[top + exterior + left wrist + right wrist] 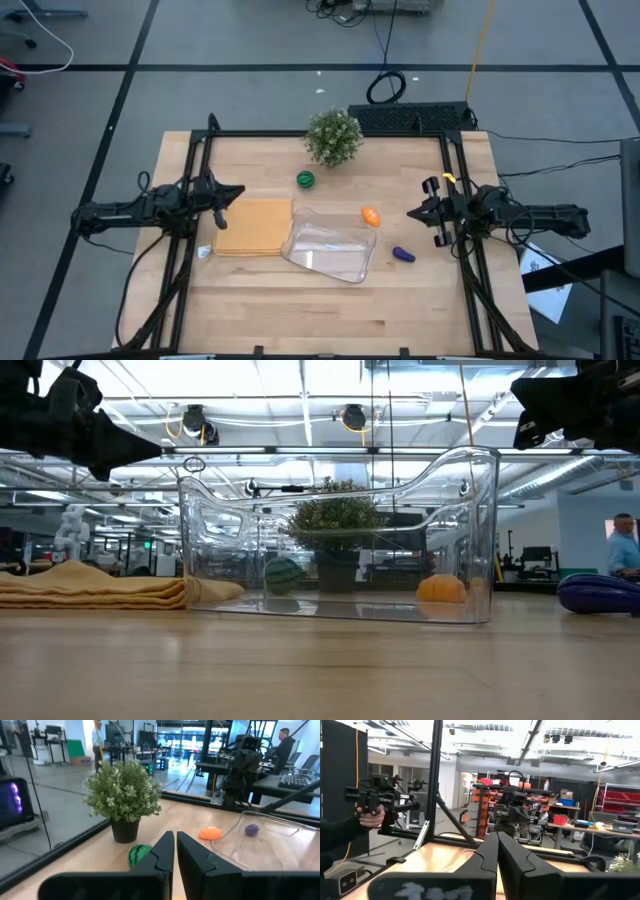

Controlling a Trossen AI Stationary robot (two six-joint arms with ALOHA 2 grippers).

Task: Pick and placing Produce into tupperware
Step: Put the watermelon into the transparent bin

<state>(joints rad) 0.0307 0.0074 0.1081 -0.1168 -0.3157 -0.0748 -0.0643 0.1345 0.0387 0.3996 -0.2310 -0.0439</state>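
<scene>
The clear tupperware sits near the table's middle, resting flat on its base. The round green piece lies on the wood beyond it, in front of the potted plant. The orange piece rests by the tupperware's far right corner. The purple piece lies to its right. My left gripper hovers shut over the left side, above the tan mat's far edge; its wrist view shows the green piece just ahead. My right gripper hangs shut at the right, above the table, right of the orange piece.
A bushy potted plant stands at the far edge. A folded tan mat lies left of the tupperware. Black frame rails run along both sides. A person holding a device shows off the table's near side. Bare wood spreads along the near edge.
</scene>
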